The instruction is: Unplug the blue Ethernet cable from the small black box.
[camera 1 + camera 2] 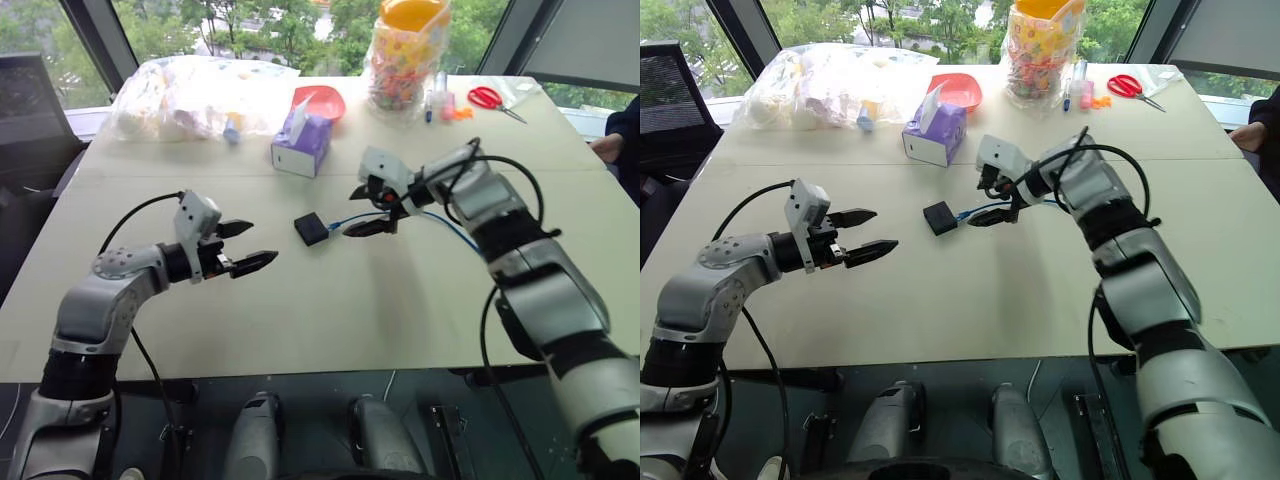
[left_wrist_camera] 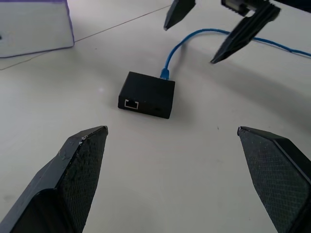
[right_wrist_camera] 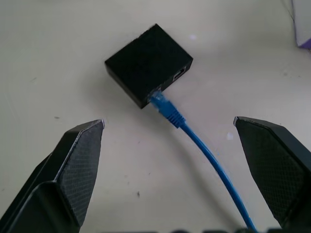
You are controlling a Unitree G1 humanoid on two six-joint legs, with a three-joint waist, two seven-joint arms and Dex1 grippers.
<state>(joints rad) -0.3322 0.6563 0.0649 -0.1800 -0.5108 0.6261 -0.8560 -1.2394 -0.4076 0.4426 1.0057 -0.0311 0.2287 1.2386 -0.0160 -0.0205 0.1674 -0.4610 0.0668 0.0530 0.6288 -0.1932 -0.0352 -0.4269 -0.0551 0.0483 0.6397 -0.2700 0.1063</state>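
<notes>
Daylight is pouring in through the windows (image 1: pixel 250 25) behind the far edge of the table (image 1: pixel 300 320) — soft, even, plenty bright. The pale tabletop is glowing without harsh glare. Shadows are lying faint and diffuse: a soft dark patch is sitting under the small black box (image 3: pixel 148 63), and a thin one is trailing beside the blue Ethernet cable (image 3: pixel 209 155). Up close, the nearest black fingertips (image 2: pixel 77 179) are looking slightly soft — everything else is staying crisp.
</notes>
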